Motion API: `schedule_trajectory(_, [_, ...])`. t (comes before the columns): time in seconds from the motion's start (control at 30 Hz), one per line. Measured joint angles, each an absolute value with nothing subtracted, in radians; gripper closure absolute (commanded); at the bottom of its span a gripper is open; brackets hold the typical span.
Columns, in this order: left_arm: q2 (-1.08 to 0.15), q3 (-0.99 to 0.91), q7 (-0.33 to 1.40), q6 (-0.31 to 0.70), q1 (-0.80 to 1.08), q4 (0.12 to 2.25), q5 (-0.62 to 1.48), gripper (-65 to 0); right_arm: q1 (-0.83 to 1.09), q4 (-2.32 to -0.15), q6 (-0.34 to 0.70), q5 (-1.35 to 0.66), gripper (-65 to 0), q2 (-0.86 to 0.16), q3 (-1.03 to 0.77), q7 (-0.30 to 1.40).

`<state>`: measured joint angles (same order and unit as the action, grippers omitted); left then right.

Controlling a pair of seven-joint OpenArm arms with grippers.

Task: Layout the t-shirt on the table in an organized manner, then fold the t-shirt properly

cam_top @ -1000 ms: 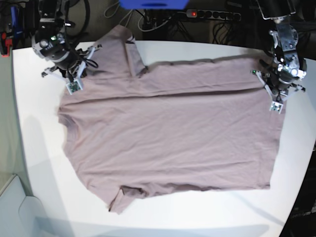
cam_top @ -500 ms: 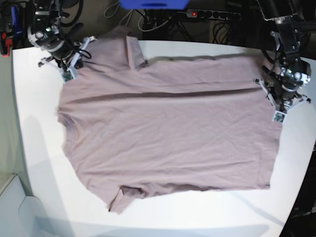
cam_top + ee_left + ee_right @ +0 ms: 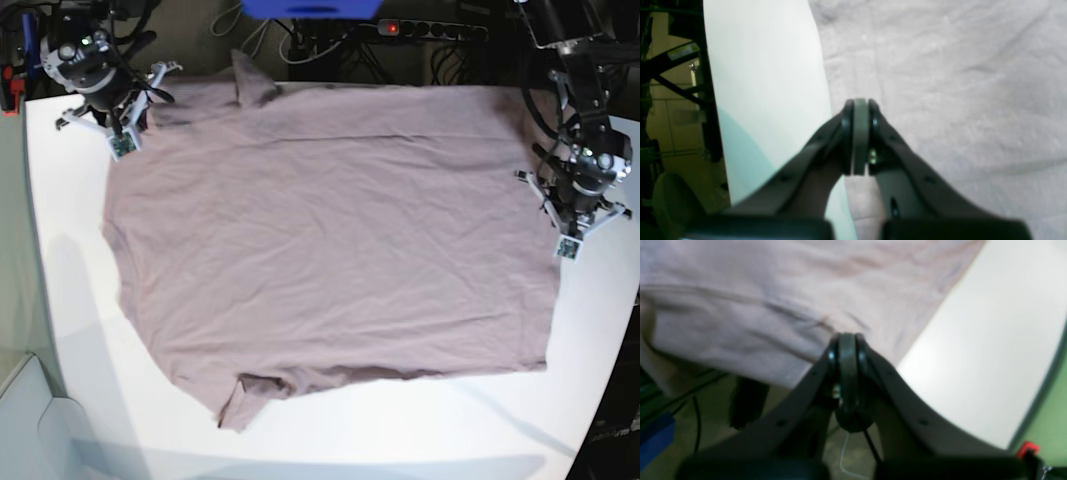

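The dusty-mauve t-shirt (image 3: 330, 240) lies spread nearly flat on the white table (image 3: 70, 300), collar toward the left. One sleeve (image 3: 240, 400) is crumpled at the near edge, and the other (image 3: 250, 75) pokes past the far edge. My right gripper (image 3: 128, 105) is at the shirt's far left corner. In the right wrist view this gripper (image 3: 847, 336) is shut on the cloth (image 3: 773, 290), beside the table (image 3: 973, 356). My left gripper (image 3: 562, 205) sits at the shirt's right edge. In the left wrist view it (image 3: 860, 103) is shut where the shirt (image 3: 957, 83) meets bare table (image 3: 766, 83).
A power strip (image 3: 420, 28) with a red light and tangled cables lie behind the far table edge, next to a blue object (image 3: 310, 8). A pale bin (image 3: 25, 420) stands off the table's near left corner. The curved table edge runs close to both grippers.
The folded-over far part of the shirt has been pulled open toward the far edge. My right gripper moved up and left with the corner; my left gripper shifted slightly nearer and right.
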<state>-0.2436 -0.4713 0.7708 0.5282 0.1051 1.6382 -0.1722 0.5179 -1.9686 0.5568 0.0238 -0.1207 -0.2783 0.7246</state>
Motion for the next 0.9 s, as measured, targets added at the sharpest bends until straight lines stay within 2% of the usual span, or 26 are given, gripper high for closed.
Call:
schedule_trajectory(0.1, [-0.246, -0.471, 0.756, 0.528, 0.102, 1.603, -0.168, -0.3, 0.469, -1.972, 0.558, 0.022, 0.0, -0.121, -0.274, 0.720])
schedule_trajectory(0.23, [-0.241, -0.467, 0.773, 0.531, 0.071, 1.446, -0.171, -0.3, 0.447, -1.972, 0.558, 0.026, 0.0, -0.121, -0.274, 0.719])
schedule_trajectory(0.33, [-0.250, -0.468, 0.716, 0.524, 0.036, 1.360, -0.164, -0.3, 0.447, -1.972, 0.558, 0.023, 0.0, -0.118, -0.259, 0.721])
schedule_trajectory(0.5, [-0.258, -0.470, 0.608, 0.516, -0.050, 1.224, -0.158, -0.3, 0.446, -1.972, 0.558, 0.023, 0.0, -0.118, -0.260, 0.722])
schedule_trajectory(0.67, [-0.278, -0.472, 0.491, 0.506, -0.218, 0.981, -0.147, -0.3, 0.424, -1.968, 0.558, 0.026, 0.0, -0.120, -0.261, 0.720])
schedule_trajectory(0.77, [-0.297, -0.429, 0.470, 0.509, -0.299, 0.874, -0.146, -0.3, 0.413, -1.950, 0.558, 0.022, 0.0, -0.120, -0.259, 0.720])
schedule_trajectory(0.9, [-0.316, -0.357, 0.497, 0.509, -0.349, 0.837, -0.153, -0.3, 0.360, -1.949, 0.560, 0.027, 0.0, -0.119, -0.259, 0.734])
